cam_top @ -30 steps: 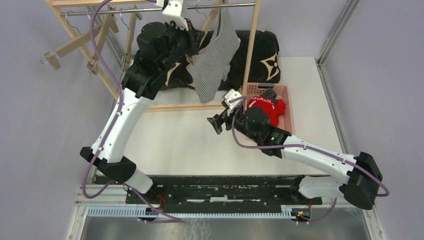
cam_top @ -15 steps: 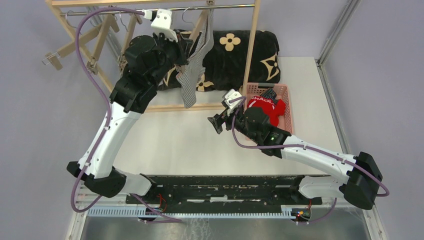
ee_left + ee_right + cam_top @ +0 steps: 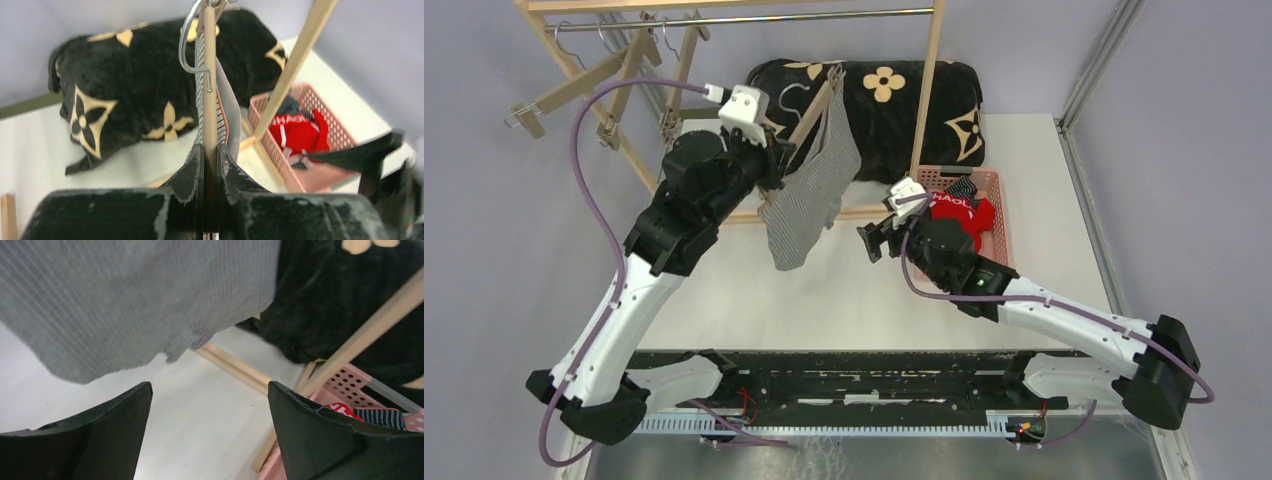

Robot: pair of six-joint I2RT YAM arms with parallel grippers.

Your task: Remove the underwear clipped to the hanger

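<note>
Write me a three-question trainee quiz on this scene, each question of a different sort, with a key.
1. True or false: the right gripper is open and holds nothing.
2. Multiple choice: what is the left gripper clamped on? A) the wooden hanger B) the pink basket C) the black cushion
3. Short answer: which underwear hangs from that hanger?

Key: 1 true; 2 A; 3 the grey pinstriped underwear.
</note>
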